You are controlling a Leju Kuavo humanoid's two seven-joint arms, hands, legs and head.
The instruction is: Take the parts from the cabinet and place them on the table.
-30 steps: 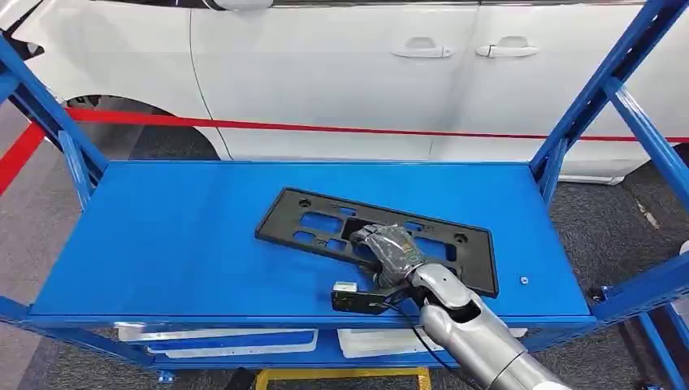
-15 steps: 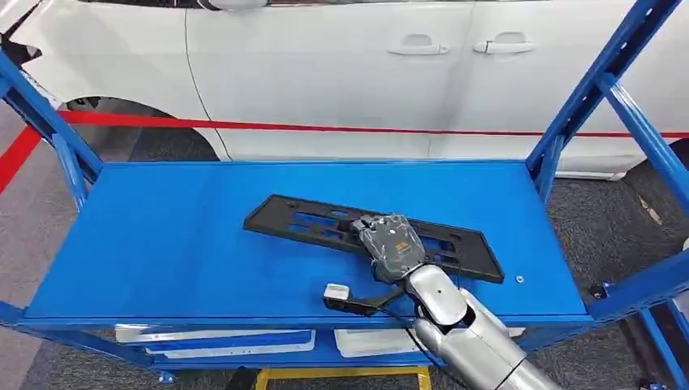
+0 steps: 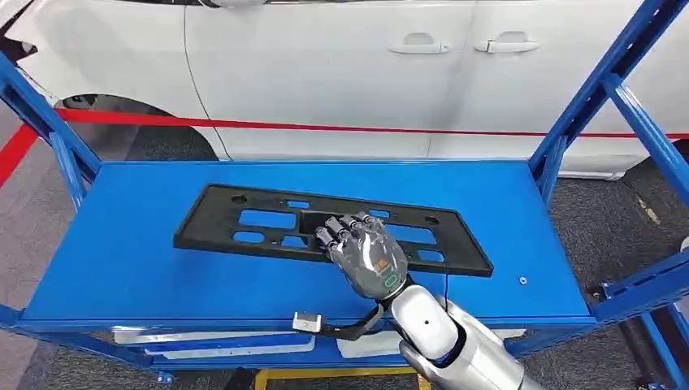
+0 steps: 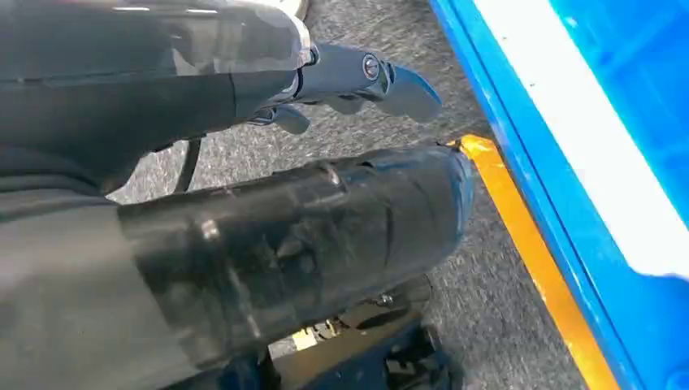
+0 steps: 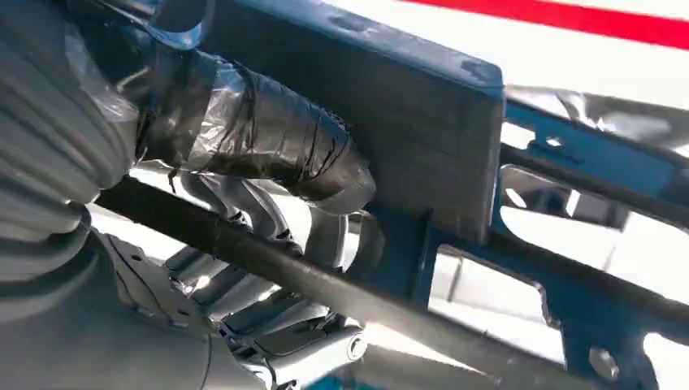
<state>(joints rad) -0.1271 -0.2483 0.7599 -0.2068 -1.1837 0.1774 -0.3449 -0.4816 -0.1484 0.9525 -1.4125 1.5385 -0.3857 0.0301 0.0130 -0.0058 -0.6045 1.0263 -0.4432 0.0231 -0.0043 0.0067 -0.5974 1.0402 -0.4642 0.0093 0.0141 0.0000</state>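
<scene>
A long black plastic frame [image 3: 244, 219] with several cut-outs hangs over the blue top shelf [image 3: 122, 268] of the cabinet. My right hand [image 3: 363, 250] grips it at the near edge, right of its middle. In the right wrist view the taped thumb [image 5: 268, 138] presses on the frame [image 5: 439, 146], and the fingers [image 5: 244, 284] curl under one of its bars. My left hand [image 4: 357, 77] hangs beside the cabinet above the grey floor. Its fingers are apart from the thumb, with nothing in them.
Blue uprights [image 3: 585, 106] stand at both ends of the shelf. A white car [image 3: 325, 73] is parked close behind it. A small bolt [image 3: 522, 281] lies near the shelf's right front corner. White parts [image 3: 211, 341] lie on the lower shelf. A yellow bar [image 3: 341, 375] runs below.
My right hand has lifted the black frame off the shelf and carried it left and towards me. The frame now looks larger and flatter to the view. The view itself has shifted slightly.
</scene>
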